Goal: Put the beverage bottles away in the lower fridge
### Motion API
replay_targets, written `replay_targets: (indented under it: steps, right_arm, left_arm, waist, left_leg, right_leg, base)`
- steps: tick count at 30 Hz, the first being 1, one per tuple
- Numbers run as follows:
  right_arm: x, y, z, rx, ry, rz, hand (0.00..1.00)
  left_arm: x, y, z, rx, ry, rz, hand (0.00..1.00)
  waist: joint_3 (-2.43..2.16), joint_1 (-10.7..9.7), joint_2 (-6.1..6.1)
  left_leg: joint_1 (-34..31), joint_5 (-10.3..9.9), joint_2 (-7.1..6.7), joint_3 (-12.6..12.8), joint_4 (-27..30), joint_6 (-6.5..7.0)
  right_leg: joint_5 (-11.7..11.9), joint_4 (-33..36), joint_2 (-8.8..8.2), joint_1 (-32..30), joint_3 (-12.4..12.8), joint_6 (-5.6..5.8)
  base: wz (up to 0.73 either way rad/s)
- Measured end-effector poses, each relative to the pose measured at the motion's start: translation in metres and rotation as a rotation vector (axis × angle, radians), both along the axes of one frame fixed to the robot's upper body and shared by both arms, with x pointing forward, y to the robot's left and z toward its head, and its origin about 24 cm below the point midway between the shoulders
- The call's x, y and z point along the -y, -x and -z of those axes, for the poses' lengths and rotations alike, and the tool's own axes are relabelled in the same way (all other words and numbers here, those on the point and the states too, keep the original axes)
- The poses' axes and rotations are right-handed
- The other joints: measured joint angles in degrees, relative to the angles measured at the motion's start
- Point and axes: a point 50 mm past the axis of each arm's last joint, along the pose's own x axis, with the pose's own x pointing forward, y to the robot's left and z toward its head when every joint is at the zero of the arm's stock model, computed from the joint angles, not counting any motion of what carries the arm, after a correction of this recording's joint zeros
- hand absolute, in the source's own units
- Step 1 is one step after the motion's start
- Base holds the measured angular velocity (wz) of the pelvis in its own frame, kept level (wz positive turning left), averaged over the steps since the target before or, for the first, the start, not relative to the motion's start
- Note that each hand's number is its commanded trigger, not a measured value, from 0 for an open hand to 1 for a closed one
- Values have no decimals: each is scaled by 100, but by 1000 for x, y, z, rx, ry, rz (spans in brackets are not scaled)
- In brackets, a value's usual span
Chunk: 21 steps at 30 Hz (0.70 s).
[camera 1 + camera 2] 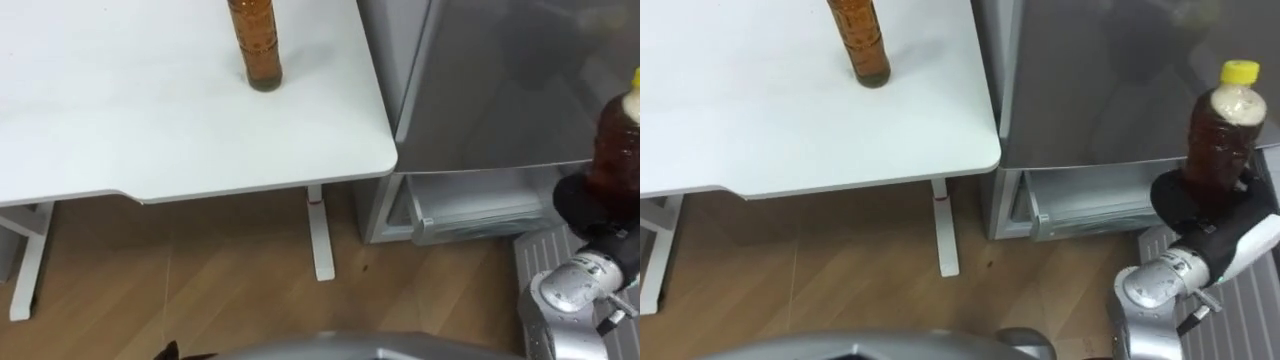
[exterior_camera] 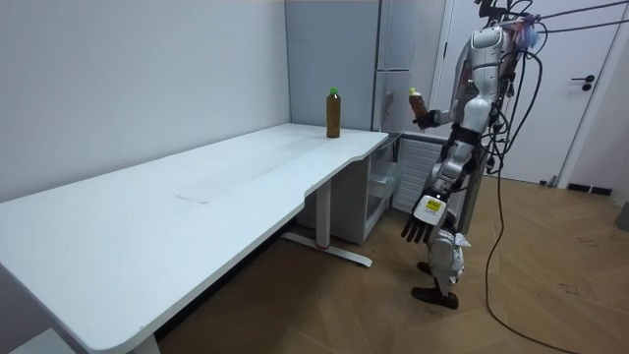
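My right hand (image 1: 1196,209) is shut on a brown tea bottle (image 1: 1217,135) with a yellow cap and holds it upright in front of the grey fridge (image 1: 1100,80). Below it, the lower fridge compartment (image 1: 1090,205) stands open and a pale drawer shows inside. A second brown bottle (image 1: 859,40) with a green cap (image 2: 333,90) stands near the far corner of the white table (image 1: 150,130), close to the fridge. In the room view I stand beside the fridge, with the held bottle (image 2: 416,100) at chest height. My left hand (image 2: 423,221) hangs open at my side.
The table's rounded corner (image 1: 385,155) lies close to the fridge's left side. A white table leg (image 1: 320,235) stands on the wooden floor. A ribbed grey panel (image 1: 1240,300) lies low at the right, under my right arm. A white door (image 2: 590,88) is behind me.
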Motion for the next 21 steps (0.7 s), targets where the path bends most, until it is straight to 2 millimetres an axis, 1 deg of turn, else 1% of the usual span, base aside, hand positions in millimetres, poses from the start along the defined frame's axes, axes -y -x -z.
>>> replay_targets:
  steps: [3,6,8,10,11,13,15,18,20,21]
  right_arm:
    - [2,5,9,-8,-90,45,100]
    - [2,8,15,-4,-166,77,100]
    - [4,12,21,-12,-224,88,100]
    - [4,12,26,-19,-255,85,100]
    - [4,10,28,-23,-270,75,100]
    - [3,6,31,-14,-310,69,100]
    - [3,2,33,6,-355,65,100]
    - [4,-8,36,57,-475,75,100]
    - [7,-18,40,114,-598,102,100]
    - [8,-20,41,121,-623,108,100]
  left_arm:
    - [-2,3,0,-2,-4,-1,0]
    - [-2,1,-1,6,-4,1,0]
    - [-2,-1,-1,14,-3,5,0]
    - [-1,-2,-1,17,-1,8,0]
    - [-2,-1,-1,16,0,7,0]
    - [-3,-1,-1,16,-3,8,0]
    - [-5,1,-2,14,-8,3,0]
    - [-9,7,-3,10,-4,-23,0]
    - [-14,11,-4,3,-2,-29,0]
    - [-15,12,-4,0,-1,-28,0]
  waist:
    - [2,10,-31]
    - [3,37,-30]
    - [13,126,-33]
    - [20,155,-26]
    - [28,155,-16]
    - [59,154,-13]
    - [65,176,-11]
    - [79,168,-35]
    - [101,177,-72]
    - [101,189,-74]
  left_leg:
    - [13,-5,13,12,-9,-9]
    - [6,-8,18,35,-10,-14]
    - [5,-12,27,74,-7,-19]
    - [13,-12,30,78,0,-21]
    - [14,-13,30,76,7,-21]
    - [25,-13,30,57,26,-22]
    - [22,-13,30,53,33,-23]
    - [15,-14,27,1,63,-24]
    - [-30,-47,31,-39,159,-38]
    - [-60,-51,33,-43,176,-37]
  right_leg:
    - [0,-7,12,19,10,0]
    - [-1,1,13,-23,12,-2]
    - [-1,6,21,-24,38,-4]
    - [-1,7,22,-10,35,-5]
    - [-1,7,22,24,35,-6]
    - [-2,2,17,60,10,-9]
    - [-6,5,11,55,-14,-16]
    - [-16,9,-1,53,-76,-30]
    - [-34,19,3,45,-96,-49]
    - [-36,22,2,31,-101,-50]
  base:
    - [0]
    - [-5]
    - [-9]
    - [0]
    - [0]
    - [5]
    - [5]
    - [9]
    - [8]
    - [5]
